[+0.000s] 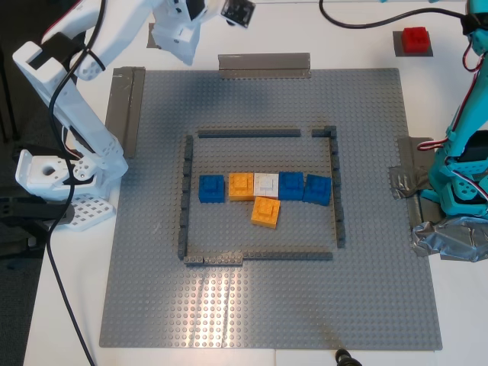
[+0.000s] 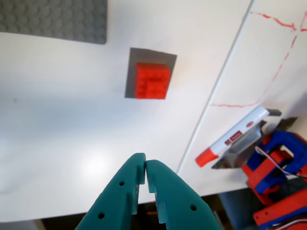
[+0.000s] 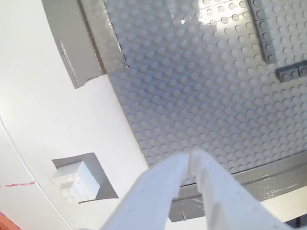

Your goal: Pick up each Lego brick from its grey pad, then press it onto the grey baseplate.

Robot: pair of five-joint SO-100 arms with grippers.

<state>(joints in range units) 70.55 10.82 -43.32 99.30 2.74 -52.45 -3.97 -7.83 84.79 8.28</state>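
Above the worktop [image 2: 72, 120], both pincers hang closed and empty: the first pincer [image 2: 145, 167] near the red brick [image 2: 152, 80], the second pincer [image 3: 189, 160] near the white brick [image 3: 76, 181].

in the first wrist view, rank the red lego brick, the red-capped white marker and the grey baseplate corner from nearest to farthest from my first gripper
1. Red-capped white marker: lying on the white table just off to one side of my first gripper.
2. Red Lego brick: on its grey pad, ahead.
3. Grey studded baseplate: its corner, beyond the brick.
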